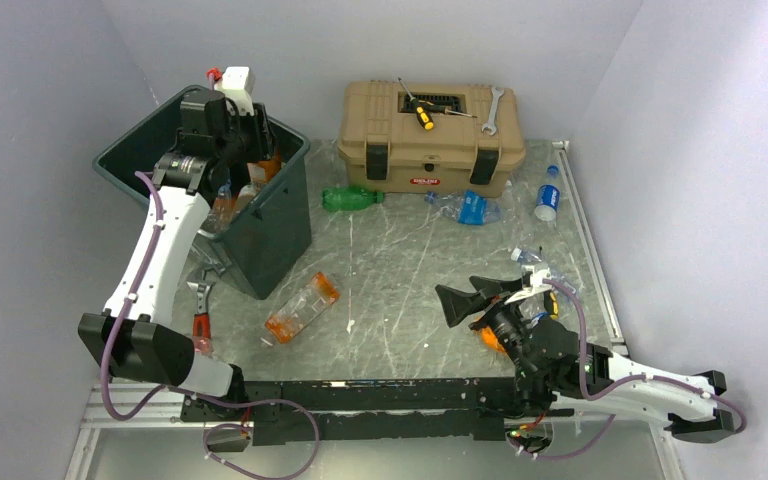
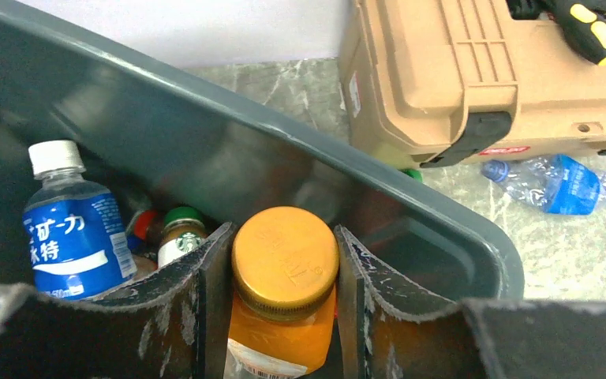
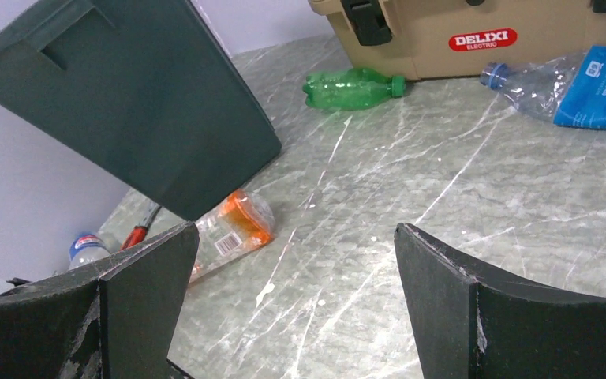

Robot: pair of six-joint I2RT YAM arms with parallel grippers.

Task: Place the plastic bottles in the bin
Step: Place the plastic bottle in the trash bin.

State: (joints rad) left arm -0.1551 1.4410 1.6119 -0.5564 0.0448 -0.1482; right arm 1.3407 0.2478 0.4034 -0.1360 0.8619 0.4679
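Over the bin [image 2: 284, 150] | left hand [image 2: 282, 237] pinching orange bottle [image 2: 280, 339] between its fingers [image 2: 213, 284] | right hand [image 3: 296, 229] spread wide, bench [image 3: 442, 174] beneath it

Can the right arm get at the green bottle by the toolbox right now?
Probably yes. The right gripper is open and empty, and only bare table lies between it and the green bottle. The toolbox sits close behind it, which may crowd the fingers.

Marbled table [image 1: 400, 260] carries bin [image 1: 270, 235]; toolbox [image 1: 430, 150]; green bottle [image 1: 352, 198]; clear bottle [image 1: 303, 308]; crushed blue-label bottle [image 1: 472, 208]
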